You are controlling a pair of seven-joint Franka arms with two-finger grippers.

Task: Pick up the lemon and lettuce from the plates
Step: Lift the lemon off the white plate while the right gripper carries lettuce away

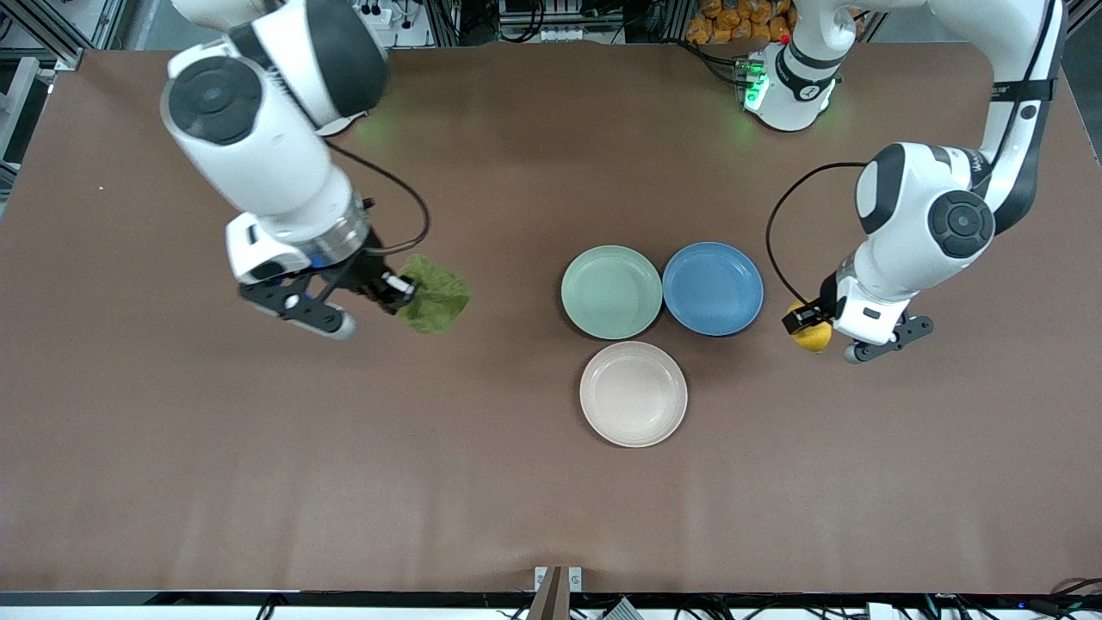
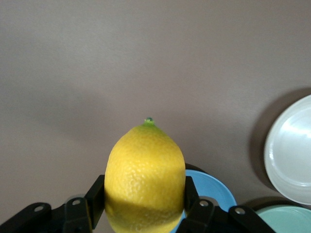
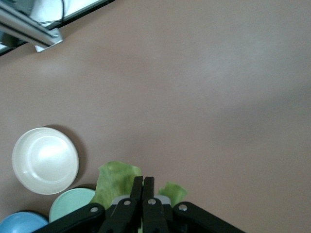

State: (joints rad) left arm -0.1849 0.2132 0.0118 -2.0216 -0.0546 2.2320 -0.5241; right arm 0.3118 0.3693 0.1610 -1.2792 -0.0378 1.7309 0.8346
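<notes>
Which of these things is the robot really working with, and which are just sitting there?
In use:
- lemon, gripped by the left gripper
- lettuce, pinched by the right gripper

Just there:
- mint green plate and beige plate, both bare
- blue plate
- table

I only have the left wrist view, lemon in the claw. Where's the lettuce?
Observer: The lettuce hangs from the right claw, over bare table toward the right arm's end.
Operator: Is that claw closed on it?
Observer: Yes, its fingers are pinched together on the leaf.
Operator: Anything left on the plates?
Observer: No. The mint plate, beige plate and blue plate all lie bare.
Operator: Where's my lemon over?
Observer: The left claw holds the lemon over table beside the blue plate.
</notes>
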